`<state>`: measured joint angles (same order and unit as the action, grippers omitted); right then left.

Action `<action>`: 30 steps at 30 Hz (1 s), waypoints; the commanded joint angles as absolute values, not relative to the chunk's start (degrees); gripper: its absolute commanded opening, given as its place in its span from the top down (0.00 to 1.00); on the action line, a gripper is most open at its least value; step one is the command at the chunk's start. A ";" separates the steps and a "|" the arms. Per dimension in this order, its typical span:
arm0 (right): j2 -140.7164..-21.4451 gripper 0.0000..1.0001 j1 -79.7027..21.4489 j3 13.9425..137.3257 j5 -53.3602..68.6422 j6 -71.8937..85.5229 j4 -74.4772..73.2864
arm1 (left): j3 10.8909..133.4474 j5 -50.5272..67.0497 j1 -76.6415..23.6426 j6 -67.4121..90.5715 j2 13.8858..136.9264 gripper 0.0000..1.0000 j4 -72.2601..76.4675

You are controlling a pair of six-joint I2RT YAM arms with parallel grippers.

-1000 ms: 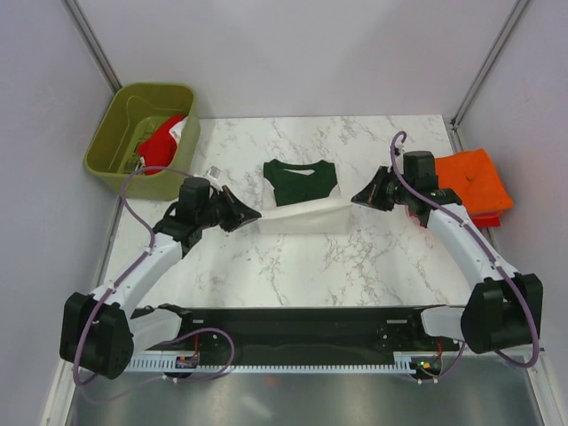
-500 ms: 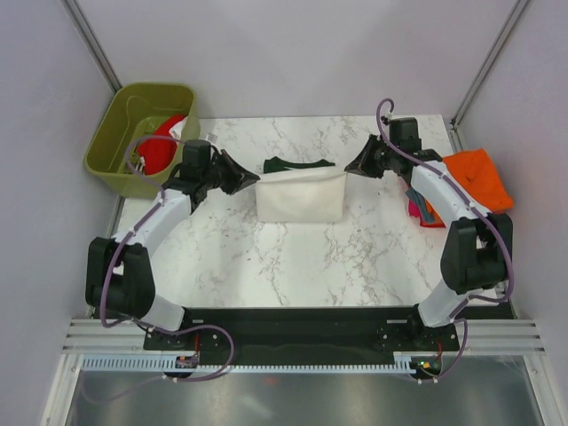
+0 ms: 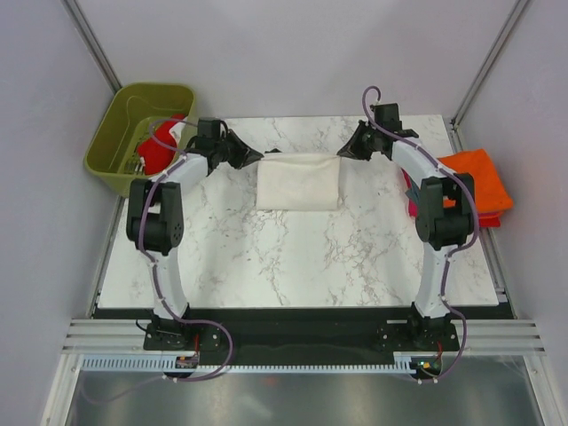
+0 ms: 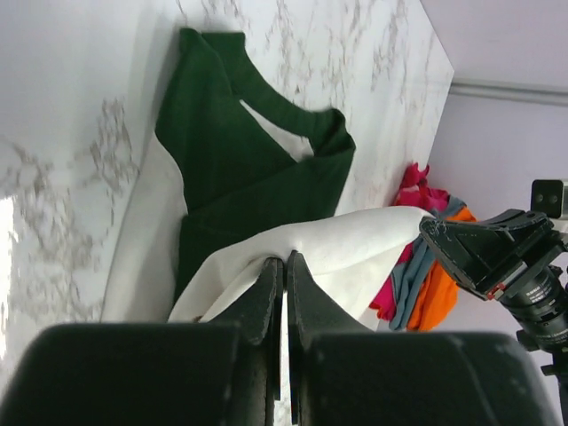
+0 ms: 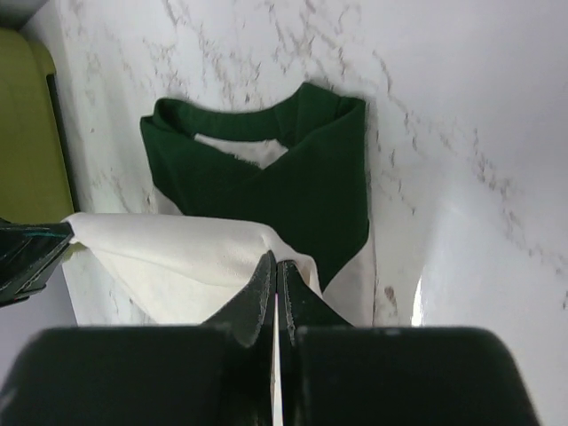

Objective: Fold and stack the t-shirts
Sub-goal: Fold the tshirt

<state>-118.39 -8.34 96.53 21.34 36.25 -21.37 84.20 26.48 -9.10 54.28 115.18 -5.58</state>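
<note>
The cream t-shirt (image 3: 297,182) lies at the far middle of the marble table, folded over itself so the top view shows only cream cloth. My left gripper (image 3: 258,156) is shut on the raised cream hem's left corner (image 4: 355,244). My right gripper (image 3: 343,153) is shut on the right corner (image 5: 177,253). Both wrist views show the dark green collar and shoulders (image 4: 240,160) (image 5: 293,177) flat on the table beneath the lifted cream edge. The left fingertips (image 4: 284,260) and right fingertips (image 5: 276,259) each pinch the cloth tight.
An olive-green bin (image 3: 115,133) at the far left holds a red shirt (image 3: 160,149). A stack of folded shirts with an orange one on top (image 3: 477,182) sits at the right table edge, and its pink, grey-blue and orange layers (image 4: 426,284) show in the left wrist view.
Both grippers have carried the cream hem away from the arm bases toward the far edge. The fold now covers the green collar part in the top view.
</note>
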 commanded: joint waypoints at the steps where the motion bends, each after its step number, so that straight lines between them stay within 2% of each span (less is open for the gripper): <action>1: -124.70 1.00 -7.12 103.61 20.21 37.96 -19.16 | 93.92 29.18 -7.74 56.51 122.06 0.98 -3.51; 4: -130.42 0.99 -6.33 108.18 21.88 39.28 -16.01 | 100.43 29.62 -7.38 56.87 128.48 0.98 -3.43; 5: -131.65 0.96 -5.98 109.24 22.67 39.81 -14.17 | 101.85 29.53 -7.30 56.69 130.06 0.98 -3.34; 6: -133.75 0.83 -5.89 109.60 25.03 40.34 -9.45 | 103.08 29.53 -7.29 56.52 131.21 0.97 -3.17; 7: -134.47 0.66 -5.71 109.43 26.35 41.21 -6.97 | 105.18 29.62 -7.21 56.25 133.48 0.89 -2.64; 8: -134.91 0.48 -5.63 108.90 26.63 41.39 -3.20 | 106.16 29.79 -7.29 55.81 134.38 0.76 -2.64; 9: -134.83 0.27 -5.63 108.20 26.72 41.22 -1.69 | 107.56 29.97 -7.29 54.16 134.99 0.48 -2.72; 10: -134.39 0.24 -5.63 106.54 26.81 40.79 -0.63 | 107.58 29.80 -7.29 53.18 135.17 0.40 -2.72; 14: -129.39 0.25 -5.45 97.78 26.64 37.63 5.96 | 103.02 25.94 -7.29 47.30 129.93 0.31 -3.08; 16: -126.39 0.26 -5.36 93.98 26.28 37.44 6.59 | 98.80 24.09 -7.38 44.66 127.37 0.31 -2.55; 21: -127.78 0.27 -5.19 94.13 30.93 38.58 5.27 | 93.26 21.62 -7.65 41.93 122.96 0.31 -2.81; 25: -129.46 0.27 -5.19 93.87 31.99 38.76 5.36 | 93.69 21.27 -7.73 40.87 124.36 0.31 -2.99; 30: -133.05 0.35 -5.27 93.60 32.34 39.02 5.36 | 97.99 21.18 -8.70 39.82 129.10 0.31 -6.06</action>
<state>-130.63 -5.30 93.86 30.37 39.20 3.07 94.56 22.55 -8.01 43.51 126.98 -4.73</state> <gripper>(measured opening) 0.665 0.688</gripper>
